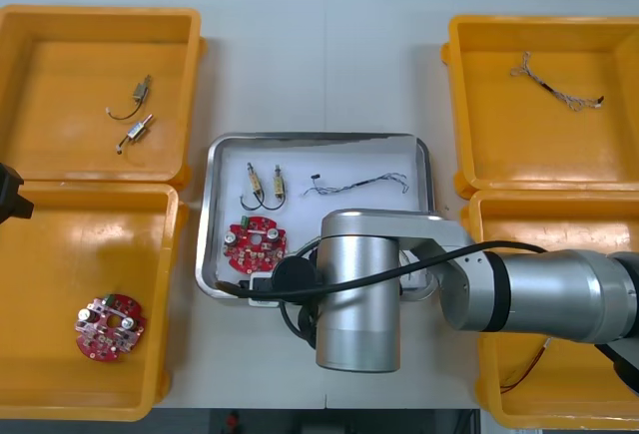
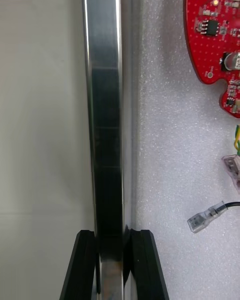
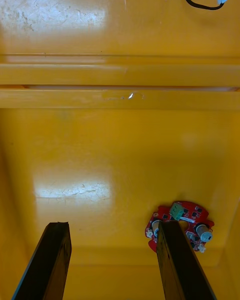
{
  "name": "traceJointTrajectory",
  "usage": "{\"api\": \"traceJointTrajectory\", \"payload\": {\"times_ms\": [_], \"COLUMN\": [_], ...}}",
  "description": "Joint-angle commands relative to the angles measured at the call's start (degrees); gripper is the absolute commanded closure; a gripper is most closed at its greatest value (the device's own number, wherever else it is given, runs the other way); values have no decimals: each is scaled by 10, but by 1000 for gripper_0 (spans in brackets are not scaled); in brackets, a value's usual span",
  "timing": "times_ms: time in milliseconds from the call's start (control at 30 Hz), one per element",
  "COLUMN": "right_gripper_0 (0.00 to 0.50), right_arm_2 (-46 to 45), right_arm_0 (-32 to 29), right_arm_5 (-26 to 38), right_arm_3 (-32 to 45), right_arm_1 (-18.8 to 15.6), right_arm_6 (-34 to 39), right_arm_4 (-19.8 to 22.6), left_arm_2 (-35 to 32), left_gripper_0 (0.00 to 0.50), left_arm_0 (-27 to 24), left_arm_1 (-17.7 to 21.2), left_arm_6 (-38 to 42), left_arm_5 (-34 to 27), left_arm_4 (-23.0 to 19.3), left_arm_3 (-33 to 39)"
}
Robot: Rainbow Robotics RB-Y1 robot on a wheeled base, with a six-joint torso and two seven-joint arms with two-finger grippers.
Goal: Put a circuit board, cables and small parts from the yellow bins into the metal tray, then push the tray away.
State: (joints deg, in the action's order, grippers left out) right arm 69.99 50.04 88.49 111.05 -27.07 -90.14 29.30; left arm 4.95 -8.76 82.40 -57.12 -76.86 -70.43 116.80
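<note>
The metal tray (image 1: 214, 217), white inside, lies between the bins. It holds a round red circuit board (image 1: 256, 242), two small metal parts (image 1: 255, 183), a twisted cable (image 1: 359, 185) and a black cable's clear plug (image 2: 205, 219). My right arm reaches across the tray's near edge. My right gripper (image 2: 111, 265) is shut on the tray's shiny rim (image 2: 107, 130), one finger on each side, with the board (image 2: 215, 30) just inside. My left gripper (image 3: 115, 262) hangs open over the near left bin, above a second red circuit board (image 3: 180, 225).
The far left bin (image 1: 100, 25) holds two small metal parts (image 1: 143, 87) and a black cable (image 3: 200, 2). A twisted cable (image 1: 554, 90) lies in the far right bin. The near right bin (image 1: 489, 215) is mostly hidden by my right arm. Bare table lies beyond the tray.
</note>
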Motion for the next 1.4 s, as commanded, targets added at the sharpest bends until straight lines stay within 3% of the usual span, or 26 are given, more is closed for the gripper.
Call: {"api": "traceJointTrajectory", "payload": {"times_ms": [33,233,1033,1233,1400], "right_gripper_0": [500,500,500,500,500], "right_arm_2": [9,9,9,9,9], "right_arm_0": [38,69,179,196,205], "right_arm_5": [-11,-24,-68,-94,-147], "right_arm_3": [23,17,-107,-155,-211], "right_arm_1": [-28,-40,-29,-18,-13], "right_arm_6": [22,25,-1,-23,-83], "right_arm_4": [-6,-13,-12,-13,-13], "left_arm_2": [-21,-21,-21,-21,-21], "left_gripper_0": [0,0,0,0,0], "left_arm_0": [7,7,7,7,7], "left_arm_1": [22,22,22,22,22], "left_arm_6": [39,39,39,39,39], "left_arm_5": [6,6,6,6,6], "left_arm_4": [6,6,6,6,6], "left_arm_3": [2,2,2,2,2]}}
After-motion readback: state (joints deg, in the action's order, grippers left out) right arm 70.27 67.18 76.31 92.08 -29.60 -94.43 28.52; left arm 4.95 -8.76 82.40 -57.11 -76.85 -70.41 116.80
